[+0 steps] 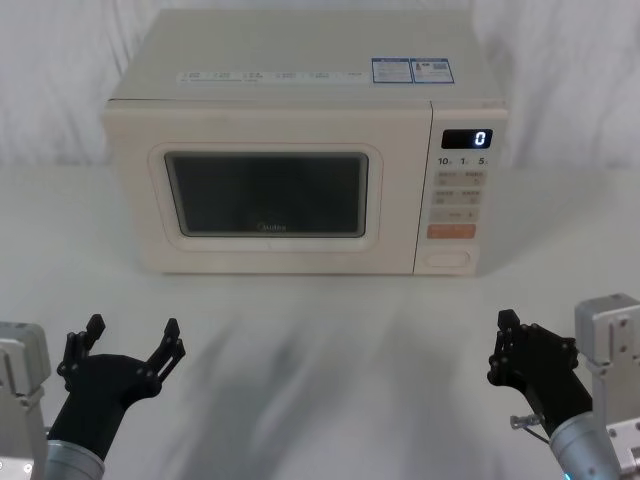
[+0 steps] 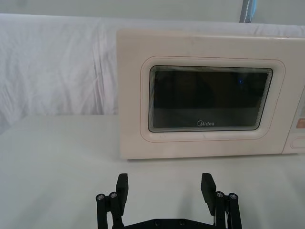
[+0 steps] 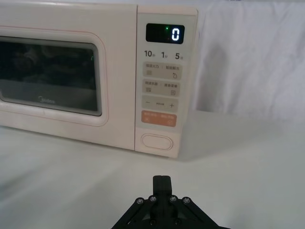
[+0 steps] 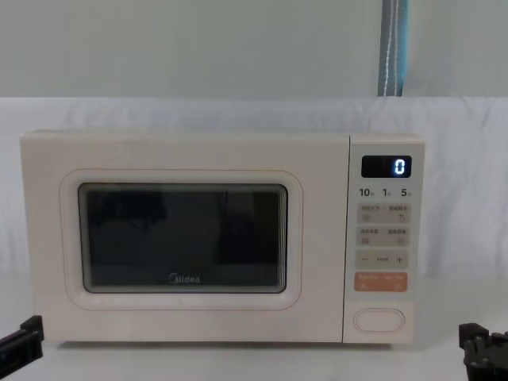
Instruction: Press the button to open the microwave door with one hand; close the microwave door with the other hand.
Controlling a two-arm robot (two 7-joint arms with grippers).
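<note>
While both arms sit low at the near edge of the white cloth-covered table, the left gripper spreads its black angular fingers wide, and the right gripper has its fingers drawn together into a narrow tip. Beyond them, well apart from both, stands the microwave, a smooth cream box with rounded corners. Its microwave door is shut flush, a raised frame ringing the dark glossy window above a small logo. Ahead of the right gripper, the button, a cream oval pill, sits lowest on the key panel, below an orange key and the black display showing 0.
</note>
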